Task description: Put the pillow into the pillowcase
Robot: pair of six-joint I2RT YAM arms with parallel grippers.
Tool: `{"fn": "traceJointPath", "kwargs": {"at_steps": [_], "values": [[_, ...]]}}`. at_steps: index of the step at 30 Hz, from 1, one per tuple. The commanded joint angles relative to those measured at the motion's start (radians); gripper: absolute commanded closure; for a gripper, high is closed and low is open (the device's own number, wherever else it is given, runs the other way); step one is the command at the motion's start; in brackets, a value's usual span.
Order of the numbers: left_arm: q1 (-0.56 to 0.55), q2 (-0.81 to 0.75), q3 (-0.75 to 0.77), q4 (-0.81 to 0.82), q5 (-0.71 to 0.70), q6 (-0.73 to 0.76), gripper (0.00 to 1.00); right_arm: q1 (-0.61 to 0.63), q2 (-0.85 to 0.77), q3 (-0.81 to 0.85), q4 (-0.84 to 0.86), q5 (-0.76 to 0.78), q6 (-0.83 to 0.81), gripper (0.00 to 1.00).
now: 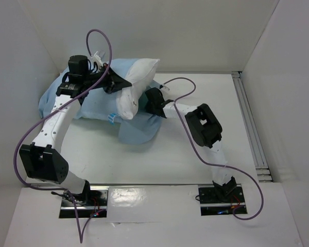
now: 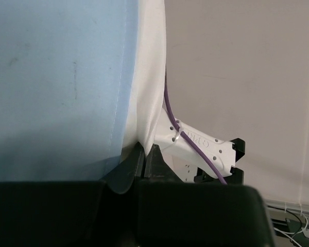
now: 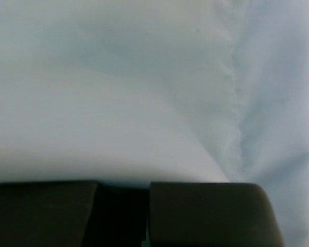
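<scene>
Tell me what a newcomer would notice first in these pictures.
First, the white pillow sticking partly out of the pale blue pillowcase, at the far left of the table. Then both grippers meeting there: the left gripper pinches the pillow's white cloth at the opening, and the right gripper closes on the pale blue cloth from the other side.

The thin pale blue cloth pillowcase point(image 1: 92, 105) at the upper left looks matt, soft and wrinkled, and my right wrist view shows a stitched seam. The plump white cloth pillow point(image 1: 136, 82) is matt and smooth. My left gripper point(image 2: 144, 152) has matt black plastic fingers. My arm shells point(image 1: 54, 121) are smooth white plastic. The purple cable point(image 2: 168, 109) looks smooth and rubbery. The white table top point(image 1: 154, 159) turns glossy and reflective near the bottom edge.
</scene>
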State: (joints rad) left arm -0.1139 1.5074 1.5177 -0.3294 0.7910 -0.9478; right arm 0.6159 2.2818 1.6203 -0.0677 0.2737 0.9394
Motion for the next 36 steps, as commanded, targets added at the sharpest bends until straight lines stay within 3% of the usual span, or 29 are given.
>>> {"fn": "traceJointPath", "kwargs": {"at_steps": [1,5,13,18,23,28,30,32,33,36], "values": [[0.017,-0.073,0.029,0.136,0.109,-0.051,1.0,-0.044,-0.068,-0.077,-0.041,0.084,-0.014,1.0],[0.017,-0.073,-0.011,0.136,0.087,-0.042,1.0,-0.062,-0.186,-0.192,0.006,0.027,-0.054,1.0],[0.017,-0.055,-0.097,0.136,0.045,-0.02,1.0,-0.113,-0.525,-0.352,0.126,-0.232,-0.128,1.0],[0.026,-0.055,-0.126,0.147,0.034,-0.011,1.0,-0.15,-0.64,-0.422,0.138,-0.258,-0.165,1.0],[0.026,-0.055,-0.136,0.193,0.054,-0.042,1.0,-0.096,-0.532,-0.386,0.21,-0.361,-0.154,1.0],[0.026,-0.064,-0.125,0.222,0.076,-0.077,1.0,-0.027,-0.299,-0.204,0.131,-0.309,-0.163,0.96],[0.026,-0.073,-0.125,0.222,0.076,-0.089,1.0,-0.018,-0.237,-0.146,0.073,-0.254,-0.153,0.83],[0.026,-0.073,-0.125,0.222,0.067,-0.089,1.0,-0.009,-0.161,-0.087,0.02,-0.181,-0.142,0.56],[0.026,-0.073,-0.125,0.213,0.051,-0.089,1.0,-0.008,-0.136,-0.064,-0.003,-0.156,-0.142,0.35],[0.026,-0.073,-0.171,0.228,0.051,-0.089,1.0,0.01,-0.026,0.065,-0.139,-0.047,-0.12,0.27]]}}
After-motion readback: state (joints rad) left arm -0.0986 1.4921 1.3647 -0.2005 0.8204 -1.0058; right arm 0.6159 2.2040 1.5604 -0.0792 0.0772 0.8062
